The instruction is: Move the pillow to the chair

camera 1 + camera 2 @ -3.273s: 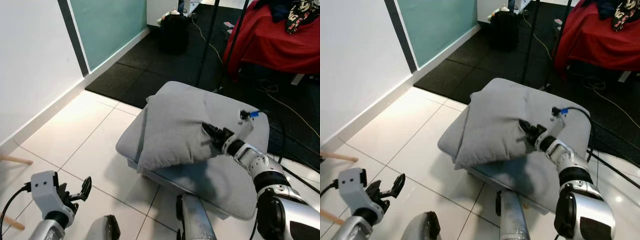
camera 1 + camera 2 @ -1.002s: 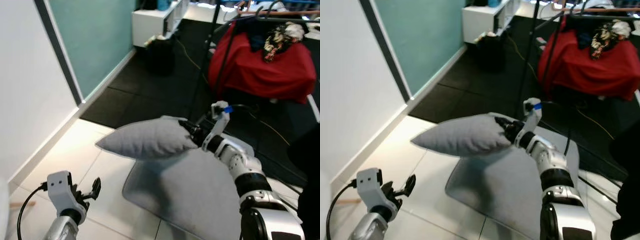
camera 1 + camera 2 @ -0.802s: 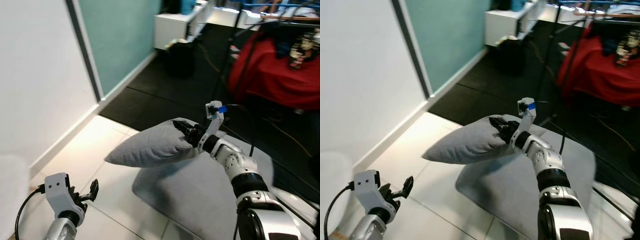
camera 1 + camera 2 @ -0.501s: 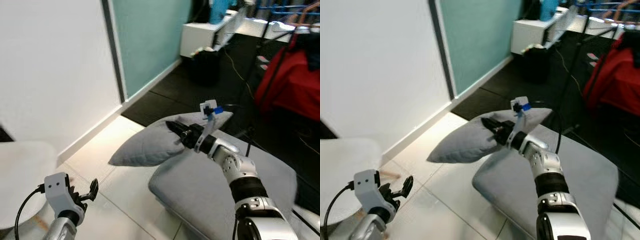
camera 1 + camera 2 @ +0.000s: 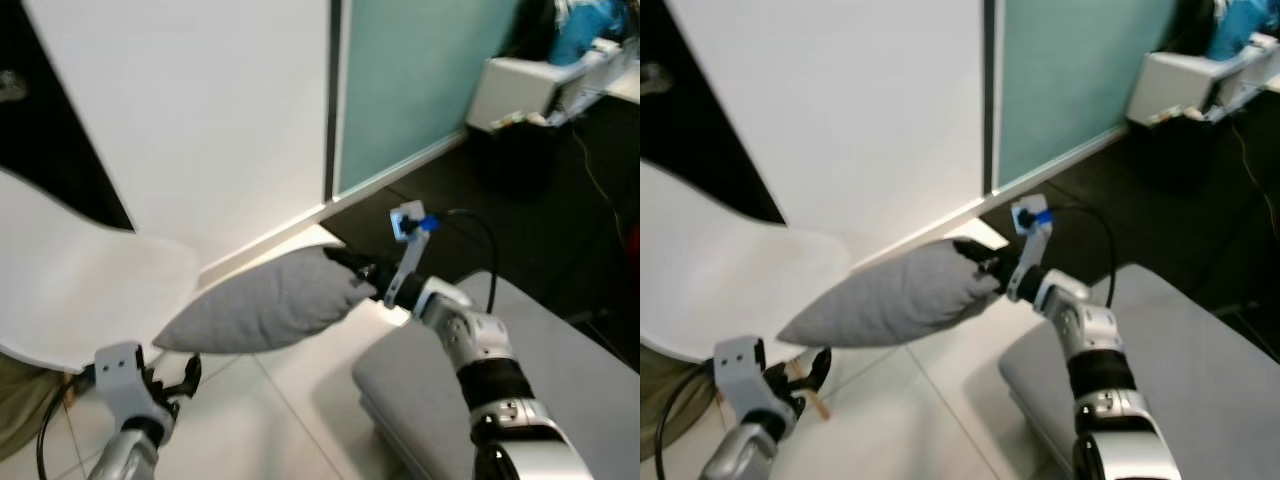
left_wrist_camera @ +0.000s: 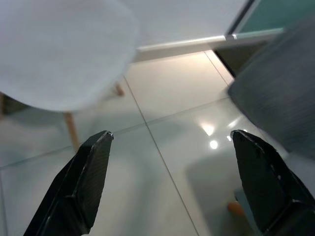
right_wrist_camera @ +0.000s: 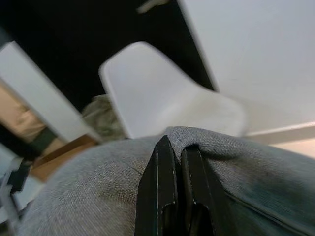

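Observation:
My right gripper is shut on the edge of the grey pillow, holding it in the air above the tiled floor. In the right wrist view the black fingers pinch the grey cloth. The white shell chair stands at the left, its seat just beyond the pillow's far tip. My left gripper hangs low at the bottom left, open, with nothing between its fingers.
A grey ottoman sits at the lower right under my right arm. A white wall and a teal glass panel stand behind. The chair's wooden legs rest on glossy tiles. A dark bag and a white cabinet are at the far right.
The view has swung left, bringing the white chair into sight. My right gripper still holds the pillow, now carried off the ottoman and close to the chair's seat.

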